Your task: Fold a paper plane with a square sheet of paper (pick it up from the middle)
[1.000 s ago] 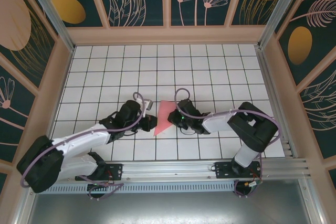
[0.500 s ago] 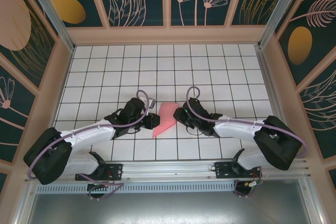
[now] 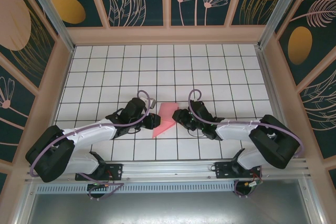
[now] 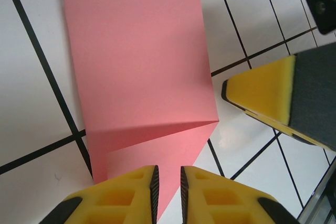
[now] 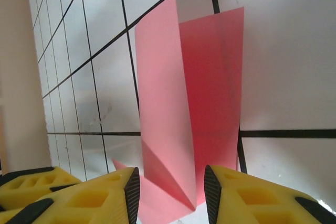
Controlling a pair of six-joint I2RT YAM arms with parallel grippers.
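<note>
Paper (image 3: 164,118), pink and part-folded, lies on the bench (image 3: 210,66) between the left tool (image 3: 152,120) and right tool (image 3: 178,116). My left tool sits at its pointed corner, jaws a slit apart and the tip running beneath the gap, gripping nothing as far as I can judge. My right tool gapes wider, straddling a half-raised fold without clamping it, probably letting the crease settle.

- The left arm (image 3: 89,132) lies low, and its left gripper (image 3: 154,120) sits at the left edge of the folded pink paper (image 3: 164,120).
- Its fingers (image 4: 131,190) stand a narrow slit apart over the paper's point.
- The right arm (image 3: 236,127) lies low too, with the right gripper (image 3: 177,116) at the paper's right edge and its fingers (image 5: 105,195) clearly parted.
</note>
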